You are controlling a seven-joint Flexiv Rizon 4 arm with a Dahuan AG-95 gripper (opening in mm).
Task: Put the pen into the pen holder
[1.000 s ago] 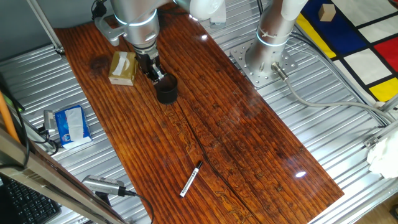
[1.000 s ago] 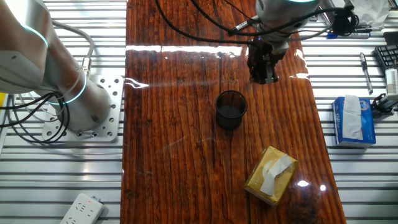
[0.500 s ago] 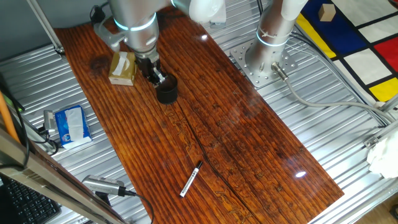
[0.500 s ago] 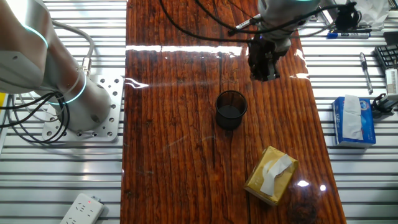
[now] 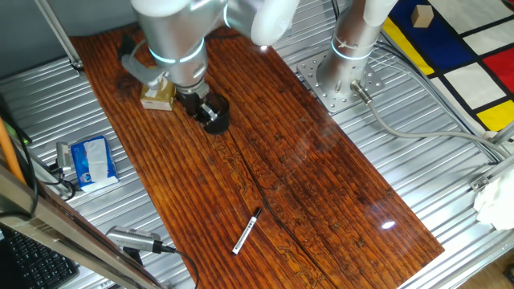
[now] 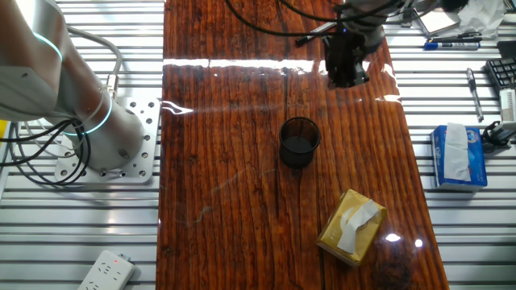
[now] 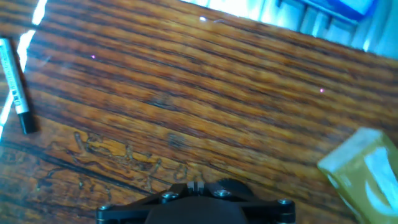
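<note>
The pen, slim and white with a black end, lies flat on the wooden table near its front end. It also shows at the top left of the hand view. The pen holder, a short black cup, stands upright in the table's far half and is seen from above in the other fixed view. My gripper hangs above the table just beside the holder, apart from it. In the hand view its fingers are together with nothing between them.
A yellow tissue pack lies beyond the holder, partly hidden behind my arm. A blue tissue pack and a grey cabled tool lie off the table's left side. The arm base stands on the right.
My gripper has shifted a little away from the holder, toward the pen's end of the table. The pen, the holder and the yellow tissue pack have not moved.
</note>
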